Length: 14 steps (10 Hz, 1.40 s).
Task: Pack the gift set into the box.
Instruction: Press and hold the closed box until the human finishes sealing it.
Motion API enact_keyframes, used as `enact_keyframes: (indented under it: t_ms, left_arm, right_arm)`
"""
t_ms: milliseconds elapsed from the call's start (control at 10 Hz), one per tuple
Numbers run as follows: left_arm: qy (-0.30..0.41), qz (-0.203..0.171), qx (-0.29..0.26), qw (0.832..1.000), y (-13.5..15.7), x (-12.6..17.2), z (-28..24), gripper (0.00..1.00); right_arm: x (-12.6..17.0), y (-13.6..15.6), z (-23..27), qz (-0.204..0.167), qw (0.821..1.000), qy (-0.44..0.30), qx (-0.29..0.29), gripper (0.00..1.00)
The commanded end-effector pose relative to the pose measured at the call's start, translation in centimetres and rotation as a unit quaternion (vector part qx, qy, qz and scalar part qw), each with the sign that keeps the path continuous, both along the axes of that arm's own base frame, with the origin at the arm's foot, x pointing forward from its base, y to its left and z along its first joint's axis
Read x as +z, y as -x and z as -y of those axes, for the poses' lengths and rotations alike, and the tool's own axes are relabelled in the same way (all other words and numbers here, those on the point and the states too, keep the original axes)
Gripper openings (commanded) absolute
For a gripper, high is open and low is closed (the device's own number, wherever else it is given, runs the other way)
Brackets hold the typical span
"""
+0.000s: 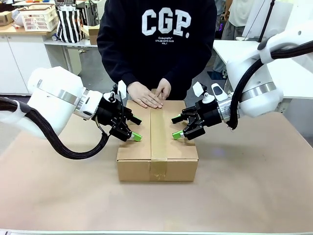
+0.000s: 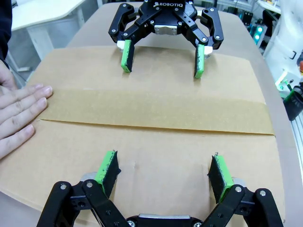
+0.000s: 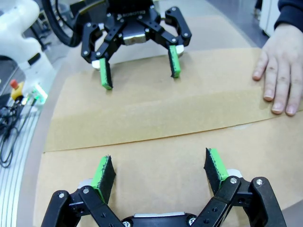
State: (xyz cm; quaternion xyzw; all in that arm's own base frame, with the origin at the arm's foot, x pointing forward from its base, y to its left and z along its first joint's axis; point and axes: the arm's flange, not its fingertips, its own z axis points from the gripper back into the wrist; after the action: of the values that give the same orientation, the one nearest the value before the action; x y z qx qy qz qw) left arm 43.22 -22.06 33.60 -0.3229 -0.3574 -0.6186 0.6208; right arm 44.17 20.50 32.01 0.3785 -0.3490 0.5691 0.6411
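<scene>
The box (image 1: 137, 152) lies closed in the middle of the table, with a tan tape strip (image 1: 158, 132) along its top seam. The gift set is hidden. My left gripper (image 1: 133, 128) hovers open over the box's left top flap. Opposite it, my right gripper (image 1: 177, 126) is open over the right flap. One of the person's hands (image 1: 146, 95) rests flat on the far end of the box top, the other is curled at its far edge. In the left wrist view my left gripper (image 2: 164, 163) is spread over the cardboard, facing the right gripper (image 2: 162, 61). In the right wrist view the right gripper (image 3: 158, 161) faces the left gripper (image 3: 139, 71).
The table (image 1: 254, 181) is covered with brown paper, bare around the box. The person in a dark sweatshirt (image 1: 161, 44) stands at the far edge. Shelves, a white basket (image 1: 39, 17) and other tables lie beyond.
</scene>
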Motion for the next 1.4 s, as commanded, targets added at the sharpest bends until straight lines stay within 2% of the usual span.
enact_keyframes:
  t_ms: [0, 1300]
  left_arm:
    - [0.003, 0.002, -0.004, 1.0, 0.1, -0.28, -0.12, 1.0]
    - [0.003, 0.002, -0.004, 1.0, 0.1, -0.28, -0.12, 1.0]
  right_arm:
    - [-0.15, -0.07, 0.01, 0.003, 1.0, 0.006, -0.01, 1.0]
    - [-0.15, -0.07, 0.01, 0.003, 1.0, 0.006, -0.01, 1.0]
